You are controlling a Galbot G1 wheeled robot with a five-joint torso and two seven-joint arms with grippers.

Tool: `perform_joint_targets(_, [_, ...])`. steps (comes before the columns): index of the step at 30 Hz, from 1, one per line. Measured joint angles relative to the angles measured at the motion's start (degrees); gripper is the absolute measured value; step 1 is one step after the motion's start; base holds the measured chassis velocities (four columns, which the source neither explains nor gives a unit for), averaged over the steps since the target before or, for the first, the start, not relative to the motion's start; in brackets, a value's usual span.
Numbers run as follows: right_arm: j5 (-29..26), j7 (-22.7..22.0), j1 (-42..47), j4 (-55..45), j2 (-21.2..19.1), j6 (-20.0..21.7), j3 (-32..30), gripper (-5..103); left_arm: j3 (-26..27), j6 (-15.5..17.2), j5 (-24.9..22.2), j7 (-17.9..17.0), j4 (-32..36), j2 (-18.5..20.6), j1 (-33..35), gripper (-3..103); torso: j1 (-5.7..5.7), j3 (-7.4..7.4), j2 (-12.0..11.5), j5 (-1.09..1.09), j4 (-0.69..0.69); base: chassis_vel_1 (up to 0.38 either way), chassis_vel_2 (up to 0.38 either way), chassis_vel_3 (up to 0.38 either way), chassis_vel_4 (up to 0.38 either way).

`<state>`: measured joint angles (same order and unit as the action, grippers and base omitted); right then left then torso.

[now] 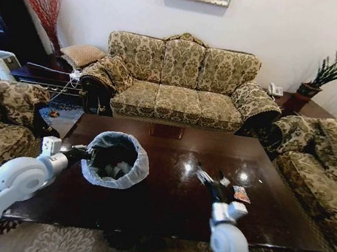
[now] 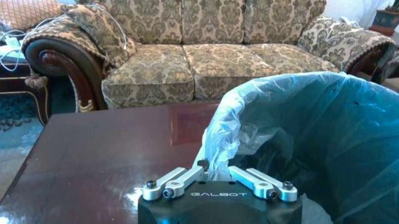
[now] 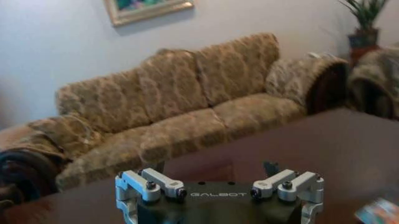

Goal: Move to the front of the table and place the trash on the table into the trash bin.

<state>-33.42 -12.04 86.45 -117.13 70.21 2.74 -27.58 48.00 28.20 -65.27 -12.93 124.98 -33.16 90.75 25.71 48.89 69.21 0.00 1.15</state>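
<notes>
Table [image 1: 162, 197] bearing trash bin [image 1: 115, 159], wrappers [image 1: 241, 194]

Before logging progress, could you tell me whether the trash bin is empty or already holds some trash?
Not empty: pale crumpled pieces lie inside the trash bin, which stands upright on the table.

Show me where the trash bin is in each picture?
Head view: the trash bin stands on the table, beside the left gripper.
Left wrist view: its bag fills the near side.
Right wrist view: not in it.
Shared landmark: the sofa.
</notes>
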Motion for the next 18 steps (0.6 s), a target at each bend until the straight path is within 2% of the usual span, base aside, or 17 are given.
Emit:
perform_joint_targets(9, [-0.4,-0.8,-0.2,3.2,0.8,-0.3,-1.4,100,-0.1,0.0,0.4,0.0,0.9,-0.6,0.4,1,0.00,0.00,0.0,0.00,0.02,-0.120,-0.125,0.143,0.137])
perform_joint_targets(11, [0.4,-0.7,-0.6,4.4,0.8,-1.1,-1.4,100,-0.1,0.0,0.4,0.0,0.9,-0.6,0.4,1,0.00,0.00,0.0,0.00,0.02,-0.213,-0.201,0.233,0.263])
perform_joint_targets(14, [5.3,-0.4,-3.0,11.2,0.8,-5.3,-1.4,100,-0.1,0.0,0.7,0.1,1.3,-0.7,0.5,1,0.01,0.01,0.0,-0.01,0.00,-0.257,-0.253,0.238,0.229])
perform_joint_targets(18, [6.7,-0.7,-6.0,17.9,0.8,-5.9,-1.4,100,-0.2,0.0,0.8,0.2,1.8,-0.7,0.6,1,0.01,0.01,0.0,0.09,-0.01,-0.161,-0.168,0.144,0.166])
